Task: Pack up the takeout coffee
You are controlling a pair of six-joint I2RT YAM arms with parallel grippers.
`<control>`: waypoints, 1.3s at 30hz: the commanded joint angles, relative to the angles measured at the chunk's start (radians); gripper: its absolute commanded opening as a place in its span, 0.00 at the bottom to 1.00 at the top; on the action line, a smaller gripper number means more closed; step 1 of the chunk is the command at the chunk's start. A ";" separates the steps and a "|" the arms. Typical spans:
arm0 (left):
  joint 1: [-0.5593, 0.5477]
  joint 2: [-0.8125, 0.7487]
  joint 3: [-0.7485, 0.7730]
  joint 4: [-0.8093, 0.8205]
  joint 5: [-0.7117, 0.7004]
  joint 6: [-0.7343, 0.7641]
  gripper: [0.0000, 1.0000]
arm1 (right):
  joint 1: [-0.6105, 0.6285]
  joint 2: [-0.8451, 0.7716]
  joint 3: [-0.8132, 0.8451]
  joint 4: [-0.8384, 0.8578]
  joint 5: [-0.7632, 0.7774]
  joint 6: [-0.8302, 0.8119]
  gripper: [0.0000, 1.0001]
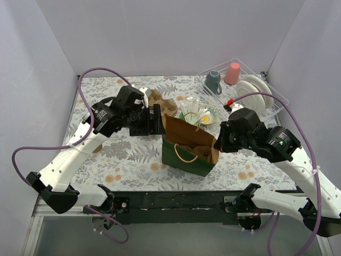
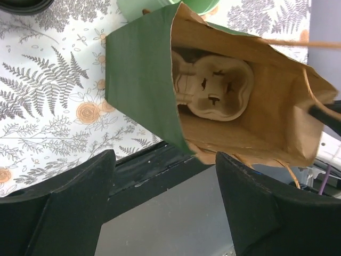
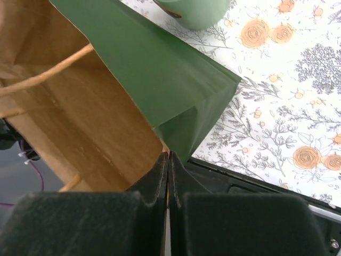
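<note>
A green paper bag with a brown inside stands open at the table's near middle. A moulded cardboard carrier lies in its bottom, and the pockets I can see hold nothing. The takeout coffee's black lid shows in part at the top left of the left wrist view. My left gripper hangs at the bag's left rim, open, with nothing between its fingers; the bag lies just beyond them. My right gripper is shut on the right edge of the bag, and it shows in the top view at the bag's right corner.
A second cardboard carrier lies on the flowered cloth behind the left gripper. A green cup with small items sits behind the bag. At the back right a clear rack holds white plates, a teal mug and a pink cup.
</note>
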State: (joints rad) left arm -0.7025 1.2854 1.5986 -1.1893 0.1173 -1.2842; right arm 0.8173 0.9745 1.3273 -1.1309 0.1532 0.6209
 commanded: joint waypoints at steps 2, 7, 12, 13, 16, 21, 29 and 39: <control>0.000 0.014 -0.002 0.025 -0.027 0.019 0.75 | -0.003 -0.014 -0.008 0.043 -0.012 0.005 0.01; 0.000 0.063 0.015 0.066 -0.045 0.032 0.70 | -0.003 -0.016 0.003 0.059 -0.017 -0.015 0.01; 0.000 0.091 -0.002 0.106 -0.038 0.034 0.41 | -0.003 0.001 0.047 0.075 -0.017 -0.042 0.01; 0.000 0.091 -0.008 0.111 -0.039 0.037 0.35 | -0.003 0.006 0.061 0.080 -0.012 -0.050 0.01; -0.002 0.084 -0.020 0.135 -0.028 0.063 0.07 | -0.003 0.009 0.087 0.138 -0.027 -0.127 0.01; 0.000 -0.032 -0.075 0.262 0.067 0.088 0.00 | -0.003 -0.060 0.058 0.327 -0.080 -0.317 0.01; -0.002 -0.267 -0.337 0.454 0.180 0.063 0.00 | -0.003 -0.151 -0.068 0.369 -0.177 -0.303 0.16; -0.002 -0.363 -0.482 0.508 0.321 0.088 0.00 | -0.001 -0.188 0.027 0.252 -0.031 -0.243 0.56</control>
State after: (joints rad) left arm -0.7025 0.9581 1.1568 -0.7410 0.3489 -1.2228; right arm 0.8173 0.7933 1.2701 -0.8593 0.0544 0.3714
